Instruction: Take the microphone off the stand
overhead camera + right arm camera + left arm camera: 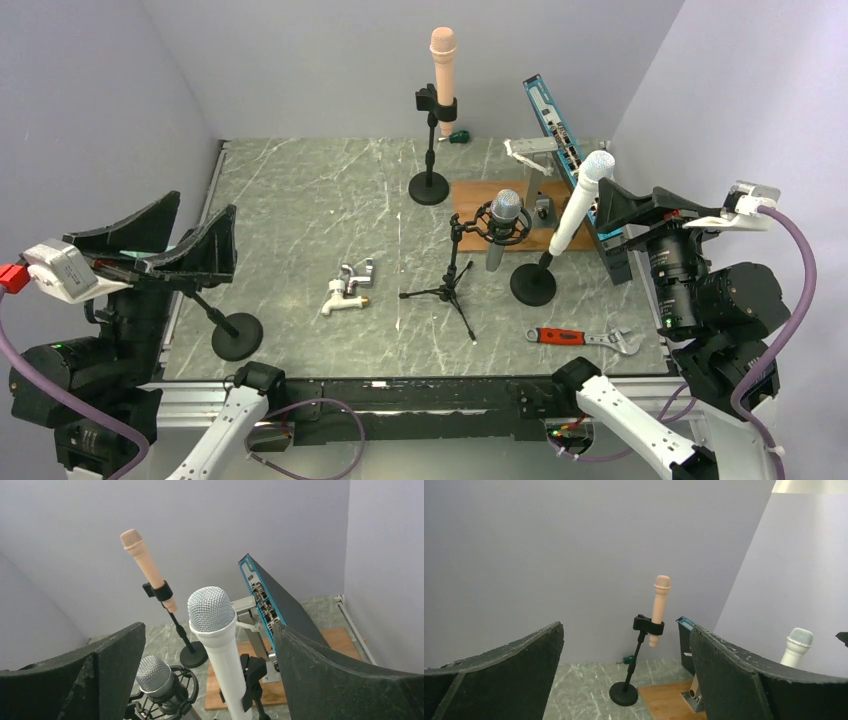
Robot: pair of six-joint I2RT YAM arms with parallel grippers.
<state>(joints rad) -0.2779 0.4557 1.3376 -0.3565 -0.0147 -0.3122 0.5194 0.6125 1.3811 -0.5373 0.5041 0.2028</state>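
A white microphone (pixel 578 205) leans in a black clip on a round-base stand (pixel 533 285) at the right. In the right wrist view the white microphone (pixel 220 650) stands just beyond my open jaws, with its clip (pixel 252 672) behind it. My right gripper (pixel 612 215) (pixel 209 645) is open just short of the microphone's upper part without touching it. A pink microphone (pixel 443 65) (pixel 659 607) (pixel 147 567) stands clipped on a stand at the back. A grey microphone (pixel 504 220) (pixel 155 677) sits in a shock mount on a tripod (pixel 450 290). My left gripper (pixel 205 225) (pixel 626 645) is open and empty at the left.
A round-base stand (pixel 237 336) stands under my left gripper. A metal faucet (pixel 348 287) lies mid-table and a red-handled wrench (pixel 583 338) near the front right. A wooden board (pixel 480 200) and a blue-edged panel (pixel 560 135) are at the back right.
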